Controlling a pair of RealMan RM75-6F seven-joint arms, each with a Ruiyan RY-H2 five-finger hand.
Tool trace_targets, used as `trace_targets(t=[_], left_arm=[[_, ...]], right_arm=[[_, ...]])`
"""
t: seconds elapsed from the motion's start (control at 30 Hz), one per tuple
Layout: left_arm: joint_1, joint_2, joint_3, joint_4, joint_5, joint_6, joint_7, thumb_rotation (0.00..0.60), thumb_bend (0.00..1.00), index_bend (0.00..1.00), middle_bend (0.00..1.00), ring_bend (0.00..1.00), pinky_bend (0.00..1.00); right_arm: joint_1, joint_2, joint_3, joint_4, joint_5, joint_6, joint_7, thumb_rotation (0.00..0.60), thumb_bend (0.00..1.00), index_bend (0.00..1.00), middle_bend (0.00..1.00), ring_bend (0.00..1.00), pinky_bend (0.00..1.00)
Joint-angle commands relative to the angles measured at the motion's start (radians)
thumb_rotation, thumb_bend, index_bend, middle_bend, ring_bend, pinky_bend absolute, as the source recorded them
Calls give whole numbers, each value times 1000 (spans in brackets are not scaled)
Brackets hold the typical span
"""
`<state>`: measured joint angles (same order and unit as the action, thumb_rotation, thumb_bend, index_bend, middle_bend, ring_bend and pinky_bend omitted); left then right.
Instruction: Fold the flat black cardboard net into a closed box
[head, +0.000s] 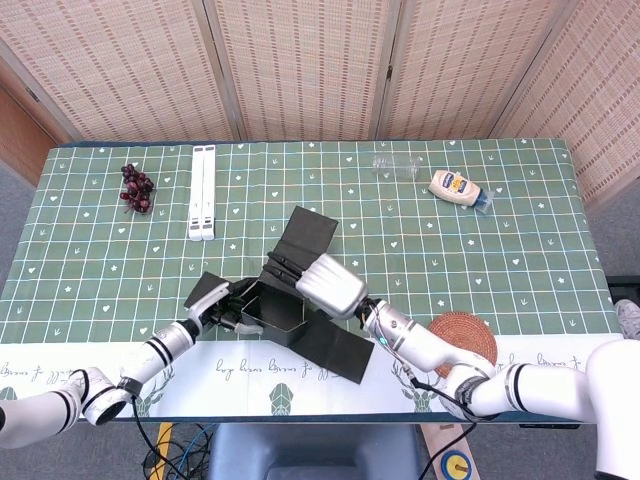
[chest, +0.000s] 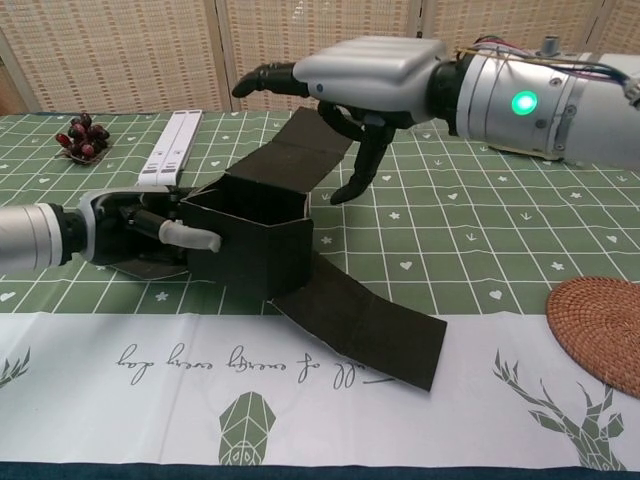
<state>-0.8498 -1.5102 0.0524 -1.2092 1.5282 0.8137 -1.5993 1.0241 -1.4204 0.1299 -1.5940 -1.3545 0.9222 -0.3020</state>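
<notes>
On the bench (chest: 560, 440), the left hand (chest: 130, 228) grips the near-left wall of the half-folded black box (chest: 255, 240), a finger laid along its side. The walls stand, top open; one flap lies flat toward me, another tilts up behind. The right hand (chest: 365, 85) hovers above it, fingers spread, holding nothing. Next, I'd guess, it will move away while the left hand lifts the open box.
</notes>
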Motion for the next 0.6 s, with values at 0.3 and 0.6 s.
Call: trace_targets(t=[0.3,0.6], left_arm=[[35,69,-30,-50,-29,6,-103,600,137,240,206,724,1000],[62,147,-69,-83,-32,52,-180,600,137,234,206,722,1000]], right_arm=[[-113,72,-2,-46,18,70,120,600,121,0,25,747,1000],[-209,118,-16,-46,99,83,208,600,131,0,72,747,1000]])
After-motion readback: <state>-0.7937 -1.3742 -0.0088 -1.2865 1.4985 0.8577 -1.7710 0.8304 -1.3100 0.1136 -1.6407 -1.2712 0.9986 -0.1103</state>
